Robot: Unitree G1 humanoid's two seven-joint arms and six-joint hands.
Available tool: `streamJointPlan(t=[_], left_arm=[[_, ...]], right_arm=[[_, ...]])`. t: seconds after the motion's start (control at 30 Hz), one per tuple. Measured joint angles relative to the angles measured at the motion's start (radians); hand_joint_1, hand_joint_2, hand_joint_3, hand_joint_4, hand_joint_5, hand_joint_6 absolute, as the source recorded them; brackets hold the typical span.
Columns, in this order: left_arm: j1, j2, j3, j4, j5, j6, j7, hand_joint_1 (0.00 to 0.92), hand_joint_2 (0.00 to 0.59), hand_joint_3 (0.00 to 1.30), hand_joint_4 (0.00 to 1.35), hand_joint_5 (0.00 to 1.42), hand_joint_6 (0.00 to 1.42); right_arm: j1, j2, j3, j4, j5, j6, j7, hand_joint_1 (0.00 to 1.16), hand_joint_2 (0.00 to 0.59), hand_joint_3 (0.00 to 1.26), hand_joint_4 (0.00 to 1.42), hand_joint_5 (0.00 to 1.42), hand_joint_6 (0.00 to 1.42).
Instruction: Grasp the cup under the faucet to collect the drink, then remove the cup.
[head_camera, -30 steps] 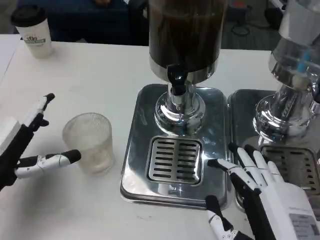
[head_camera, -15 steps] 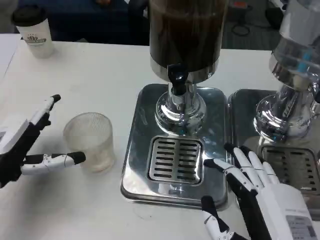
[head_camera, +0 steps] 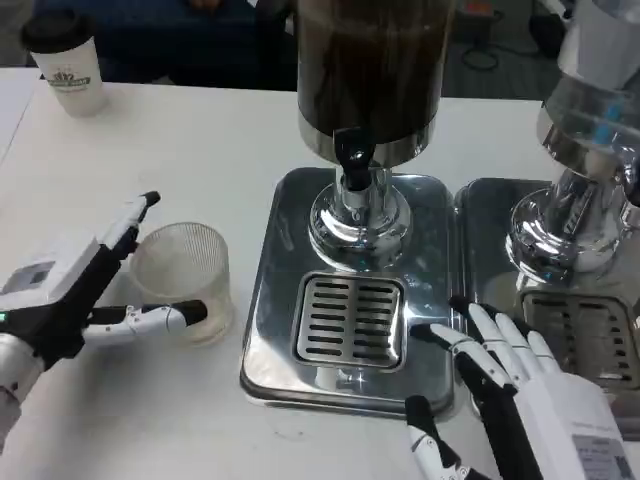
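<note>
Left robot hand [head_camera: 75, 300] moved in, spread around empty cup [head_camera: 183, 282]; dispenser [head_camera: 368, 75] holds dark drink.

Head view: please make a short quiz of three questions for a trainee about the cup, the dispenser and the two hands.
1. True or false: the clear cup stands on the drip grate under the faucet.
2. Which hand is at the cup? A) the left hand B) the right hand C) both
3. Fill in: the drink in the dispenser tank looks ____ in colour.

Key
1. False. The cup stands on the white table, left of the metal tray.
2. A. Its fingers reach around the cup on both sides, while the right hand hovers spread at the tray's right front corner.
3. Dark (brown).
</note>
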Motion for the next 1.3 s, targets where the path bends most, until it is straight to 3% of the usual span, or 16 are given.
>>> streamJointPlan(t=[0.3, 0.83, 0.93, 0.97, 1.03, 1.1, 1.13, 1.3], left_arm=[[-0.001, -0.039, 0.008, 0.014, -0.042, 0.015, -0.056, 0.112, 0.000, 0.00, 0.03, 0.25, 0.25], [-0.001, -0.108, 0.016, 0.014, -0.079, 0.036, -0.043, 0.110, 0.006, 0.00, 0.07, 0.28, 0.27], [-0.001, -0.115, 0.016, 0.014, -0.079, 0.047, -0.033, 0.181, 0.049, 0.04, 0.14, 0.36, 0.37], [-0.001, -0.116, 0.016, 0.014, -0.079, 0.048, -0.030, 0.215, 0.061, 0.06, 0.18, 0.42, 0.48], [-0.001, -0.123, 0.017, 0.014, -0.082, 0.056, -0.007, 0.260, 0.068, 0.08, 0.21, 0.47, 0.56], [-0.003, -0.130, 0.019, 0.014, -0.089, 0.062, 0.008, 0.317, 0.096, 0.15, 0.31, 0.61, 0.85], [-0.003, -0.132, 0.019, 0.014, -0.091, 0.062, 0.013, 0.358, 0.107, 0.18, 0.35, 0.66, 0.93], [0.003, -0.139, 0.016, 0.011, -0.092, 0.061, 0.055, 0.425, 0.124, 0.35, 0.51, 0.85, 1.17]], right_arm=[[0.017, -0.001, -0.005, -0.029, 0.006, 0.009, 0.005, 0.45, 0.489, 0.28, 0.10, 0.10, 0.03], [0.029, -0.004, -0.029, -0.033, 0.037, 0.015, 0.008, 0.46, 0.496, 0.29, 0.15, 0.13, 0.03], [0.031, -0.005, -0.029, -0.037, 0.039, 0.015, 0.014, 0.46, 0.497, 0.29, 0.15, 0.13, 0.03], [0.031, -0.005, -0.029, -0.037, 0.039, 0.015, 0.015, 0.46, 0.497, 0.30, 0.16, 0.13, 0.03], [0.033, -0.006, -0.030, -0.040, 0.040, 0.015, 0.016, 0.46, 0.498, 0.30, 0.16, 0.13, 0.03], [0.037, -0.007, -0.032, -0.053, 0.041, 0.015, 0.021, 0.47, 0.490, 0.31, 0.18, 0.14, 0.03], [0.036, -0.007, -0.033, -0.057, 0.041, 0.015, 0.023, 0.48, 0.489, 0.31, 0.18, 0.14, 0.04], [0.034, -0.012, -0.036, -0.065, 0.045, 0.015, 0.038, 0.48, 0.493, 0.32, 0.19, 0.14, 0.04]])
